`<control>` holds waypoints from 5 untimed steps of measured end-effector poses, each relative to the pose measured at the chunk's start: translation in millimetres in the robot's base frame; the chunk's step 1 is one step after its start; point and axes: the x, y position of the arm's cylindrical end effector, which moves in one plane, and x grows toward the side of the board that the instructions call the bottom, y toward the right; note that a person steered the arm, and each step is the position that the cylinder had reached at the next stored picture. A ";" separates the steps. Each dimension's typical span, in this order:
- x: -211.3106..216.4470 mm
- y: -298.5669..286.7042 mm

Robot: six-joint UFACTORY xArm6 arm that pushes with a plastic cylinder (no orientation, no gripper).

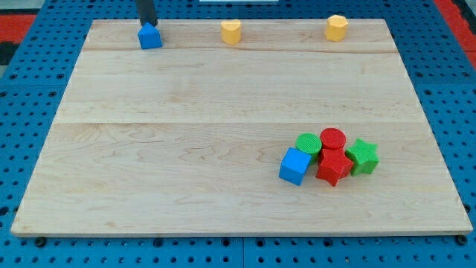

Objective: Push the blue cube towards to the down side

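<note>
The blue cube [294, 165] lies at the lower right of the wooden board [186, 134], touching the left side of a cluster of blocks. My tip [149, 24] is at the view's top left, right behind a blue pointed block [149, 36], far from the blue cube. The rod comes down from the top edge of the view.
Next to the blue cube are a green cylinder [309, 143], a red cylinder [332, 139], a red star [333, 167] and a green star [362, 155]. A yellow heart [231, 31] and a yellow hexagon [337, 27] sit along the top edge.
</note>
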 end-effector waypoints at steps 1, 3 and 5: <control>10.6 -8.6; 50.6 -18.7; 80.7 12.5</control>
